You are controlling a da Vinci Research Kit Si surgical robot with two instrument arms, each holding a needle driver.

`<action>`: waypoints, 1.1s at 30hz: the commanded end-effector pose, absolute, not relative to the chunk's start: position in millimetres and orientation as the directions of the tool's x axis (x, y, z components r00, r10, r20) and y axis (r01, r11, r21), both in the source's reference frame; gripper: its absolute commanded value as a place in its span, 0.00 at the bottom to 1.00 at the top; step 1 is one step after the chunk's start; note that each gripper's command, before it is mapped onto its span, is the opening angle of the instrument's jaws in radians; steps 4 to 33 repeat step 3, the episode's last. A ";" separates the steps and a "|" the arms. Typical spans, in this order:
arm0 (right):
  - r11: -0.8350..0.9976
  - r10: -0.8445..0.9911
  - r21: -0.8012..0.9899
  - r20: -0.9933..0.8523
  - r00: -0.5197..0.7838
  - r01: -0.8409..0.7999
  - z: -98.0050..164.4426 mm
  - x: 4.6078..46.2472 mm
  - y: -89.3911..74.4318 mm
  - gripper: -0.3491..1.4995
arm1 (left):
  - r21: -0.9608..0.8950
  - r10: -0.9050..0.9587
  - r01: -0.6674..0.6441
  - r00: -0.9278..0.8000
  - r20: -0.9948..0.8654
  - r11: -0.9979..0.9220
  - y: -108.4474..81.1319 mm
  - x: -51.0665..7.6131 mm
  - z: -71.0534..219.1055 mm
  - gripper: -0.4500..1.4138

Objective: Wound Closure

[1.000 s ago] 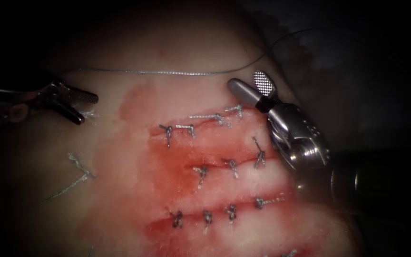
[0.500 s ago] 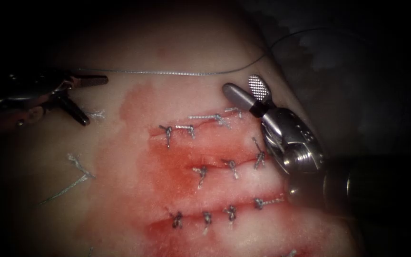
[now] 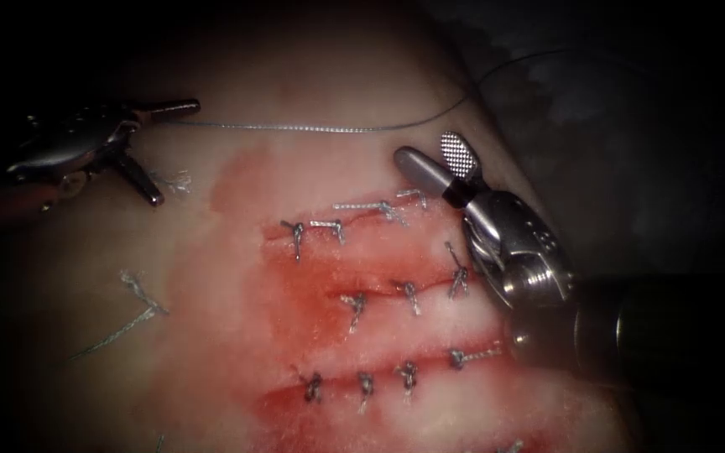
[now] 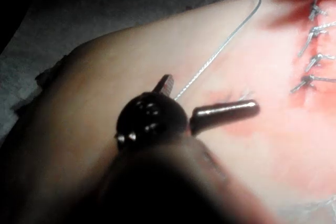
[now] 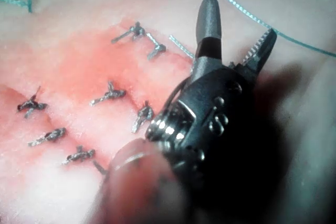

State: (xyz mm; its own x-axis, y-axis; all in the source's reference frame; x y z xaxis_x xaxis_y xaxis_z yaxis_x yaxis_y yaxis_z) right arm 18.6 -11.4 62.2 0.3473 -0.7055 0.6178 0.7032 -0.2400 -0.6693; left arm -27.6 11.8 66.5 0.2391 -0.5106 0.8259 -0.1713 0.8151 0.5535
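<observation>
Three cuts run roughly left-right across the tissue, stacked far to near, all closed with knotted stitches and stained with red fluid. Tissue is the biggest thing here; it looks soft and wet, likely to give under the jaws and tear if pinched hard.

Right tool sits at the right end of the farthest cut, jaws wide open, holding nothing; one jaw shows its ridged face, the other lies low, just above the tissue. Same spread shows in the right wrist view, with the thread passing beyond the tips.

Left tool is far left, well apart from the cuts, jaws spread wide. The far jaw tip lies at the left end of the thread. Touching or just beside it, cannot tell; nothing is clamped. The left wrist view shows the thread reaching the tool between the two jaws.

Thread lies on the tissue far of the cuts, long axis left-right, then bends up and away at the right. Looks thin, limp, light and probably slick; judged best gripped near its left end, flat between the jaws.

Cut thread ends lie loose on the tissue, left of the cuts, pointing near-left.

Needle: cannot find it, so cannot tell where it is.
</observation>
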 end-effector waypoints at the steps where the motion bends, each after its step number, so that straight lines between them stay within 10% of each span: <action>1: -0.241 -0.703 -0.671 0.619 0.350 0.701 62.6 19.6 -11.1 0.95 | 0.549 -0.508 -0.169 0.236 0.829 0.818 12.9 -28.0 66.5 0.91; 33: -0.241 -0.703 -0.671 0.619 0.350 0.701 62.5 19.7 -11.1 0.94 | 0.549 -0.508 -0.169 0.236 0.829 0.818 12.8 -28.0 66.5 0.91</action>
